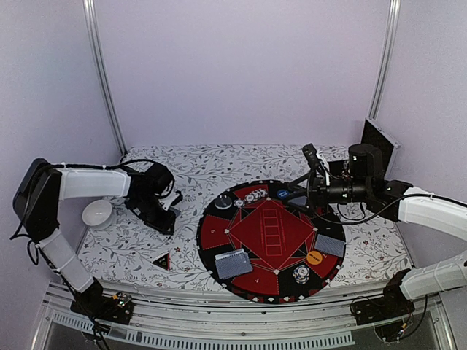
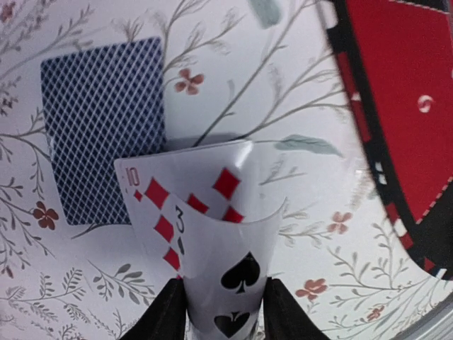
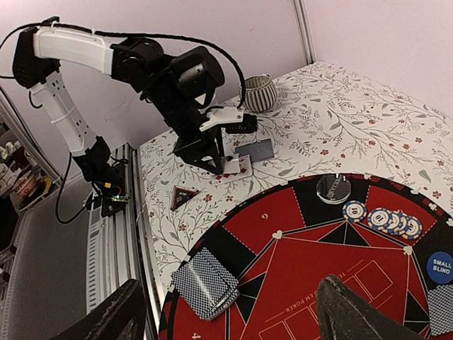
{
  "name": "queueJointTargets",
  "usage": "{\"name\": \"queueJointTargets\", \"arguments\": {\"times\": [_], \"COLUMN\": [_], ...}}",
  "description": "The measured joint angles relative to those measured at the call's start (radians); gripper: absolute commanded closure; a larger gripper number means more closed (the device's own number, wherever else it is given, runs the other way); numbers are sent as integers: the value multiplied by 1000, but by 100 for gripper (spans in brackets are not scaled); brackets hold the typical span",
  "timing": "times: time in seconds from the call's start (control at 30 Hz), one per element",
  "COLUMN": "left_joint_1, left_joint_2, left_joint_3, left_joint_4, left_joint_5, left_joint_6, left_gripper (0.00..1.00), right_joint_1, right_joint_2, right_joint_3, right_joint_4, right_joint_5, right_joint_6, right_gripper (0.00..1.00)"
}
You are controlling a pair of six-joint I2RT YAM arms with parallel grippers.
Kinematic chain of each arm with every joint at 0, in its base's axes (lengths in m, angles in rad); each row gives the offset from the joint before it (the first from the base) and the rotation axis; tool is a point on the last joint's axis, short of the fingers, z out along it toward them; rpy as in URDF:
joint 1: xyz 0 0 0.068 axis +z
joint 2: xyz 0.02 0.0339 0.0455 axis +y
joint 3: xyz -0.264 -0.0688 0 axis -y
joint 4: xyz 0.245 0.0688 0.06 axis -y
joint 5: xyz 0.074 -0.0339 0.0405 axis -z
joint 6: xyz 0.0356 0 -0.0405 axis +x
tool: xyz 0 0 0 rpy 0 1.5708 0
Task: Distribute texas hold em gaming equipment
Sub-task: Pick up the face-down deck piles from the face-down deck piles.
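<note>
The left pincer (image 2: 224, 301) is gripping two face-up cards (image 2: 212, 234) between its fingers (image 2: 164, 319). The front one is showing black spades and is bending in the squeeze. The one behind is showing the ten of red diamonds. This pincer is down close to the table (image 2: 311, 234), just left of the round mat (image 2: 410, 106). A blue card (image 2: 102, 127) is lying face down on the table, close beside the held cards. I cannot tell if they are touching.

The right pincer (image 3: 232, 287) is hanging wide open over the far right part of the mat. It is holding nothing.

On the mat, a card pile (image 1: 233, 262) is lying face down at the near left. A second pile (image 1: 330, 244) is lying at the right. Chips (image 1: 255, 195) are sitting in a row at the far edge. More chips (image 1: 301, 274) are sitting at the near edge. A dark disc (image 1: 223, 202) is sitting at the far left, a blue disc (image 1: 283, 194) at the far side, and an orange disc (image 1: 314, 257) at the near right.

The triangle (image 1: 162, 260) is lying on the table left of the mat, toward the near edge. A white bowl (image 1: 97, 213) is standing at the left of the table, beside the left arm.
</note>
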Motion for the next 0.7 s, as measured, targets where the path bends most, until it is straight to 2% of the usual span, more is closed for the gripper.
{"name": "queueJointTargets", "arguments": {"times": [0.07, 0.27, 0.43, 0.67, 0.7], "left_joint_1": [-44, -273, -344, -537, -553], "left_joint_2": [-47, -253, -365, -454, -453], "left_joint_3": [0, -8, -13, -44, -44], "left_joint_4": [3, 81, 161, 337, 356], "left_joint_5": [-12, -78, -96, -186, -193], "left_joint_6": [13, 96, 147, 257, 273], "left_gripper": [62, 62, 61, 57, 57], "right_joint_1": [0, 0, 12, 125, 143], "right_joint_2": [16, 153, 291, 487, 505], "right_joint_3": [16, 119, 180, 331, 355], "right_joint_4": [0, 22, 69, 141, 154], "right_joint_5": [0, -7, -52, -192, -214], "right_joint_6": [32, 202, 338, 430, 434], "right_gripper": [17, 25, 32, 35, 41]}}
